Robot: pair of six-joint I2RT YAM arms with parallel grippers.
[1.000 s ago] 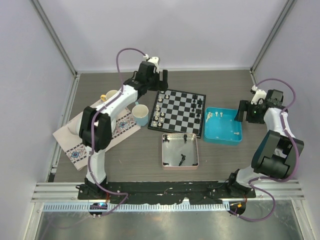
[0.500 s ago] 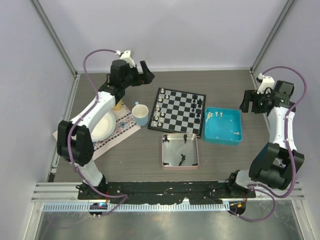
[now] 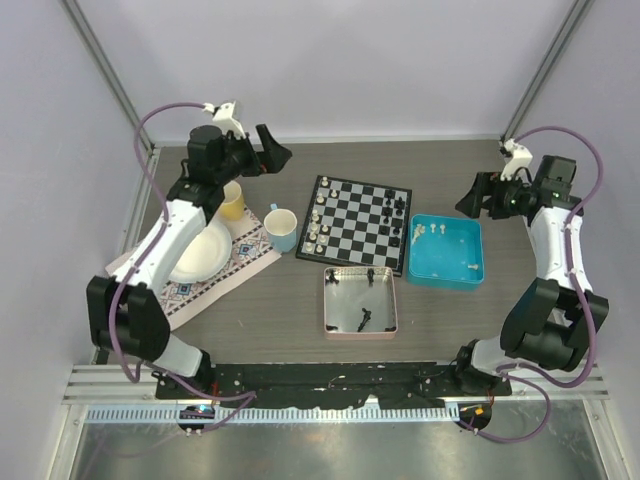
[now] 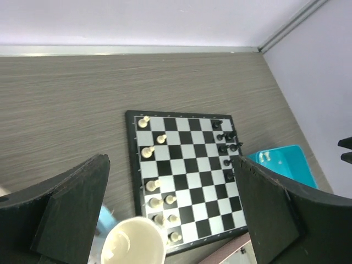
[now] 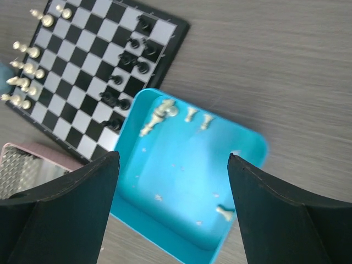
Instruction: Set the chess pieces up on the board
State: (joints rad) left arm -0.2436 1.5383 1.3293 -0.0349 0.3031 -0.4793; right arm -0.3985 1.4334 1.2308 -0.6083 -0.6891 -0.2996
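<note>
Small square chessboard of black and silvery checks [image 3: 355,226], lying flat near the table's centre. Tiny off-white plastic chessmen [image 3: 318,228] line its 9 o'clock edge, and black chessmen [image 3: 399,213] cluster along its 3 o'clock edge. More off-white men lie in the shallow blue tray [image 3: 450,262] just beside the board at 4 o'clock. A few black men lie in the pink square tray [image 3: 326,300] at 6 o'clock. A pale blue cup [image 3: 282,228] stands close at 9 o'clock. Left gripper [image 3: 270,155] hovers at 10 o'clock, jaws spread wide, holding nothing. Right gripper [image 3: 478,197] hangs at 2 o'clock above the blue tray's far edge, jaws likewise wide and empty.
</note>
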